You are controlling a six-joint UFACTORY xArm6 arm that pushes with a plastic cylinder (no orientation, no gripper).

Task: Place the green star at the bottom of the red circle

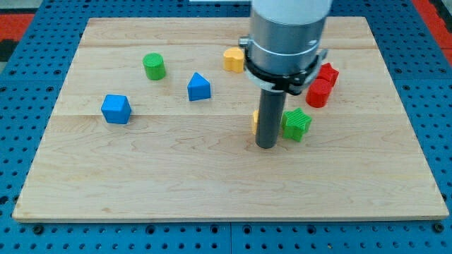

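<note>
The green star [297,124] lies on the wooden board [212,183], right of centre. The red circle [318,93] sits up and to the right of it, a small gap apart, touching another red block [328,73] behind it. My tip [266,146] rests on the board just left of the green star, close to or touching it. A yellow block [255,121] is mostly hidden behind the rod.
A yellow heart-shaped block [234,59] lies at the top centre, partly behind the arm. A green cylinder [154,66], a blue triangular block [199,87] and a blue cube [116,109] lie on the left half.
</note>
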